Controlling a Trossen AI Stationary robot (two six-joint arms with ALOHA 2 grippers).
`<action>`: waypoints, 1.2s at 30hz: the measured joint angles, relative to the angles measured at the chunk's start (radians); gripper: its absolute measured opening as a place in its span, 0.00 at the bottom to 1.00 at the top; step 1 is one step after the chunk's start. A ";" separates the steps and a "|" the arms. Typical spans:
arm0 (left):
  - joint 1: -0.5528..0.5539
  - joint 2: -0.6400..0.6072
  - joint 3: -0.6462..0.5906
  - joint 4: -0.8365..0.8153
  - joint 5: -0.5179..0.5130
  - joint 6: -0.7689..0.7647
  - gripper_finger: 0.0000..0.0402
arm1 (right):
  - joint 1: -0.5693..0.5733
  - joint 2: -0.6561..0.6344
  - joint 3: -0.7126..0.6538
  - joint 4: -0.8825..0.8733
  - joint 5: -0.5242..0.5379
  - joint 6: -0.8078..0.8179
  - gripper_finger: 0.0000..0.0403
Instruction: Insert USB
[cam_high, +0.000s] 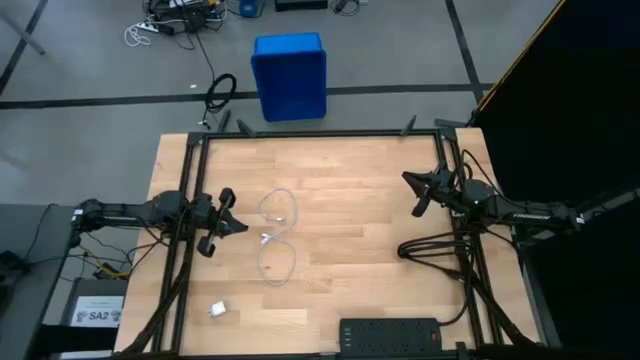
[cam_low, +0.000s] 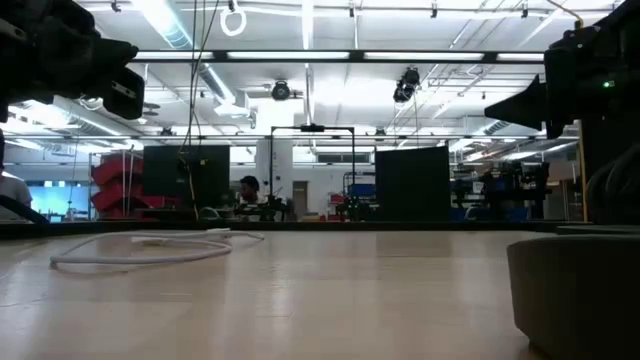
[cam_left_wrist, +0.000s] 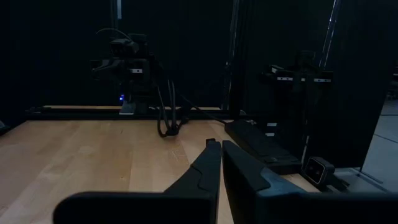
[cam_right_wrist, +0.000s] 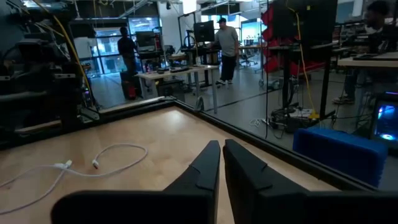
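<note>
On the table (cam_high: 380, 190), between my two arms but nearer the left one, the USB (cam_high: 277, 238) lies in loose whitish loops with its small plugs close together near the middle of the coil. My left tool (cam_high: 232, 224) sits just beside those loops, raised off the wood, fingers pressed together and holding nothing. My right tool (cam_high: 418, 195) hangs over the far right part of the table, well apart from the cable, also closed and empty. A small white adapter (cam_high: 218, 310) rests near the front left edge, and a black power strip (cam_high: 390, 332) lies along the front edge.

My worry is the grasp: the cable is thin and springy, so a closing tool could pinch a loop instead of a plug, or nudge the coil away. Both tools must open first, and the plug's orientation is too small for me to read.
</note>
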 joint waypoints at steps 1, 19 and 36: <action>0.000 0.000 0.000 0.000 0.000 0.000 0.00 | 0.000 0.000 0.000 0.000 0.000 0.000 0.00; 0.000 0.000 0.000 0.000 0.000 0.000 0.00 | 0.000 0.000 0.000 0.000 0.000 0.000 0.01; 0.000 0.000 0.000 0.000 0.000 0.000 0.00 | 0.000 0.000 0.000 0.000 0.000 0.000 0.02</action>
